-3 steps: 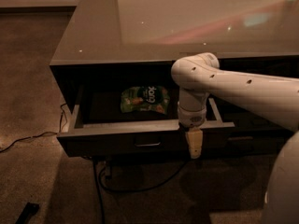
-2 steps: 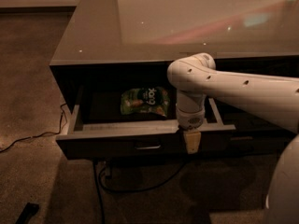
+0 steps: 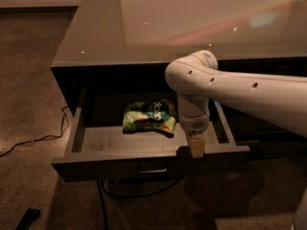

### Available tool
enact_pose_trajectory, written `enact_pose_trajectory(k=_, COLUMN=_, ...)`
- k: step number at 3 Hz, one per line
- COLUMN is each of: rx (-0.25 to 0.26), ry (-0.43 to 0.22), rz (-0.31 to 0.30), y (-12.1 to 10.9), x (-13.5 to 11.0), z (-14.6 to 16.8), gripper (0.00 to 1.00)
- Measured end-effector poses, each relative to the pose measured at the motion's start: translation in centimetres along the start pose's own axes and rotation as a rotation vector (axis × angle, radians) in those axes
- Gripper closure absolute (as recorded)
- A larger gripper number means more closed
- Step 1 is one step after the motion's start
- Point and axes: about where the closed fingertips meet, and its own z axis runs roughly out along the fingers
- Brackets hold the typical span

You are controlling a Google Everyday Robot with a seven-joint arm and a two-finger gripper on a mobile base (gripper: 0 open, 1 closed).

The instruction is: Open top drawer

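The top drawer (image 3: 144, 163) of a dark cabinet stands pulled out, its lighter grey floor and walls showing. Its dark front carries a small rectangular pull handle (image 3: 152, 167) at centre. A green snack bag (image 3: 148, 117) lies inside, toward the back. My gripper (image 3: 197, 149) hangs from the white arm (image 3: 230, 87) at the drawer's front edge, right of the handle and not on it.
The cabinet's glossy grey top (image 3: 192, 18) reflects light. A black cable (image 3: 33, 140) runs over the brown carpet at left, and another loops under the drawer (image 3: 134, 193). A small dark object (image 3: 28, 218) lies on the floor at bottom left.
The gripper has risen and shifted slightly left, from hanging below the drawer front to the level of its top edge. The drawer is open further.
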Motion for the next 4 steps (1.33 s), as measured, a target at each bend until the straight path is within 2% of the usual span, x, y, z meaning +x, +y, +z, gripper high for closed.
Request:
enact_pose_trajectory(k=1, rx=0.007, ry=0.007, rz=0.001, y=0.4, x=-0.1, z=-0.4, gripper=0.39)
enact_pose_trajectory(k=2, rx=0.056, ry=0.024, rz=-0.002, y=1.7, x=-0.8, z=-2.8, gripper=0.16)
enact_pose_trajectory(k=3, rx=0.048, ry=-0.025, rz=-0.028, y=1.7, x=-1.1, z=-4.0, gripper=0.0)
enact_pose_trajectory(k=4, rx=0.038, ry=-0.068, rz=-0.07, y=0.6, x=-1.6, z=-4.2, gripper=0.0)
